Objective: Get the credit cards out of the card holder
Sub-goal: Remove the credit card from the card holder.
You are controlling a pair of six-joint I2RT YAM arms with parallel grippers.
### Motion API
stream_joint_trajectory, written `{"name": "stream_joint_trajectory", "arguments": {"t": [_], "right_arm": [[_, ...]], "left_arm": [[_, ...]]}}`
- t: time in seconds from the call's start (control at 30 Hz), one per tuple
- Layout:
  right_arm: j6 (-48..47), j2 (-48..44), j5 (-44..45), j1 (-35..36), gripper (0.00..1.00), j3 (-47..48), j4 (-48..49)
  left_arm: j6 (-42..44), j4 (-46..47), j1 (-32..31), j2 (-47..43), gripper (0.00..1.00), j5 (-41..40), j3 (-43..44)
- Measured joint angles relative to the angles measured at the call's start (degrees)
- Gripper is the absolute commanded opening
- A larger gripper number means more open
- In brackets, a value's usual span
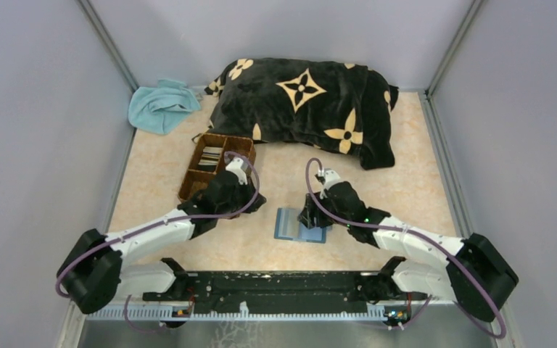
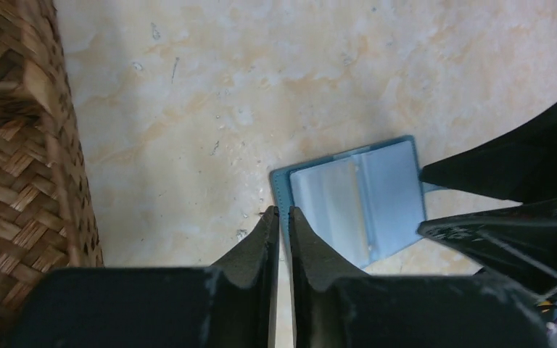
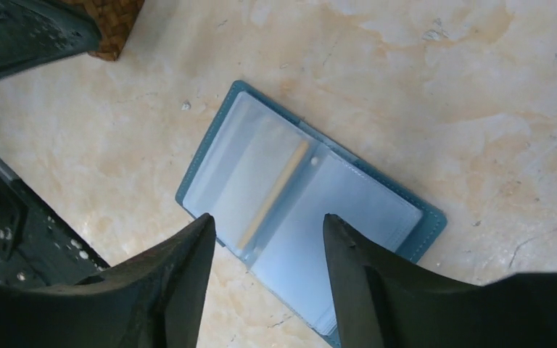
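Your right claw, released, straddles the open card holder, flat on the desk at near centre; your left claw, clenched, sits at its left edge; credit cards lie in the woven tray

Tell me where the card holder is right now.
Top view: the card holder lies open on the table near centre, under the right gripper, right of the woven tray.
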Motion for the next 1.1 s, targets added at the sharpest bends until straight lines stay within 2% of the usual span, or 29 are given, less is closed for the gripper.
{"name": "stream_joint_trajectory", "arguments": {"t": [0.1, 0.23, 0.47, 0.67, 1.0, 1.1], "right_arm": [[-1.0, 4.0, 5.5, 5.2, 0.6, 5.6, -3.5], [-1.0, 13.0, 12.1, 12.7, 0.6, 14.8, -5.8], [0.7, 26.4, 21.2, 18.4, 0.56, 24.0, -12.6], [2.1, 32.8, 27.0, 21.4, 0.53, 30.6, -19.5], [4.7, 36.7, 33.1, 22.7, 0.41, 33.8, -25.3], [5.2, 37.2, 34.0, 22.8, 0.29, 34.4, -26.0]], "left_arm": [[-0.2, -2.6, 0.0, -6.9, 0.34, -2.2, -0.6], [-0.2, -5.5, 0.0, -15.0, 0.43, -5.7, -0.1], [-1.0, -14.4, 0.0, -25.5, 0.44, -12.8, -0.5], [-1.7, -19.1, 0.0, -33.1, 0.45, -17.2, -2.8], [-2.4, -23.7, 0.0, -34.1, 0.46, -19.1, -4.2], [-2.4, -23.8, 0.0, -34.1, 0.46, -19.2, -4.3]]}}
